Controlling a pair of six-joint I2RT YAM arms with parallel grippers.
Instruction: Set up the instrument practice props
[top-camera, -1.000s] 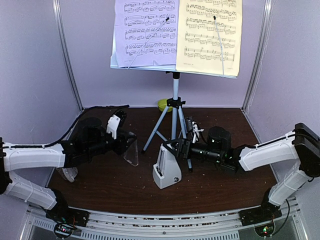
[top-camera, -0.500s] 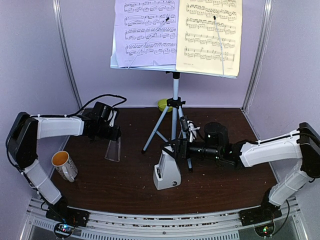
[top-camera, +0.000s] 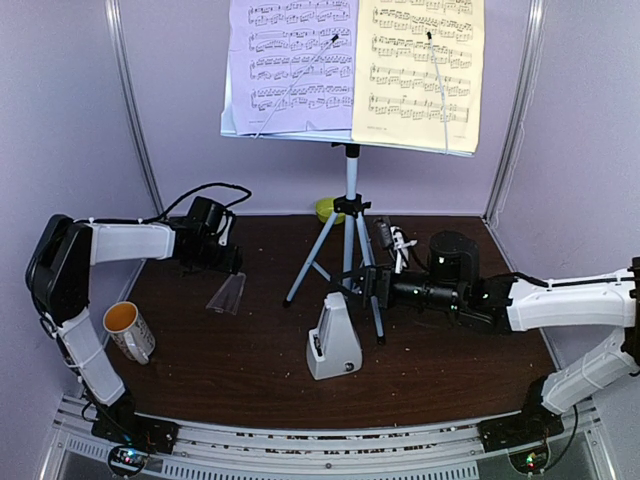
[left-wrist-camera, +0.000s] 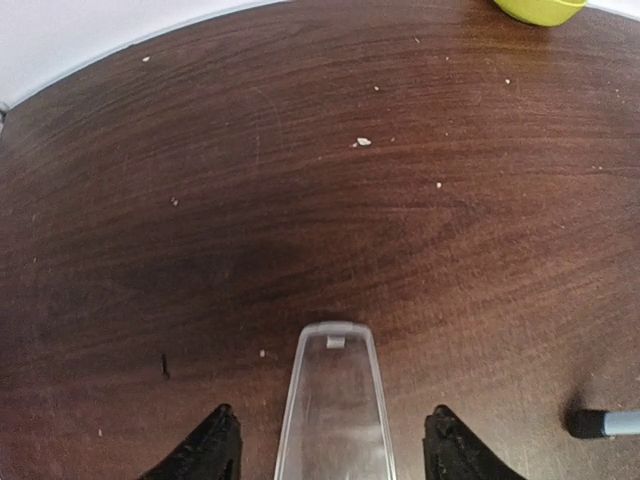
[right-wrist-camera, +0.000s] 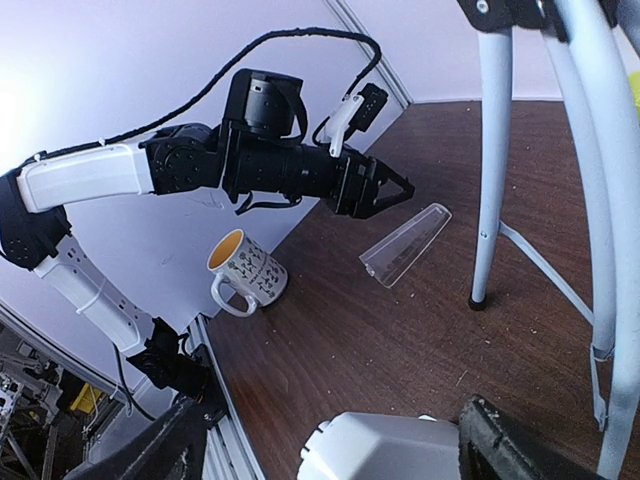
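Observation:
The music stand (top-camera: 349, 190) on its silver tripod stands at the back, holding a lavender page (top-camera: 292, 65) and a yellow page (top-camera: 420, 65). The white metronome (top-camera: 333, 345) stands upright at centre, without its cover. The clear cover (top-camera: 228, 293) lies flat on the table to the left. My left gripper (top-camera: 238, 268) is open just behind it; in the left wrist view the cover (left-wrist-camera: 335, 400) lies between the spread fingertips (left-wrist-camera: 215, 445). My right gripper (top-camera: 347, 290) is open, its jaws wide on either side of the metronome's top (right-wrist-camera: 420, 450), not touching it.
A white mug (top-camera: 128, 330) with an orange inside stands at the front left, also in the right wrist view (right-wrist-camera: 245, 268). A green bowl (top-camera: 328, 208) sits behind the tripod. Tripod legs (right-wrist-camera: 492, 170) stand close to my right gripper. Lilac walls enclose the table.
My left gripper carried the clear cover leftward away from the metronome, laid it flat on the table and let go. My right gripper drew back slightly from the metronome.

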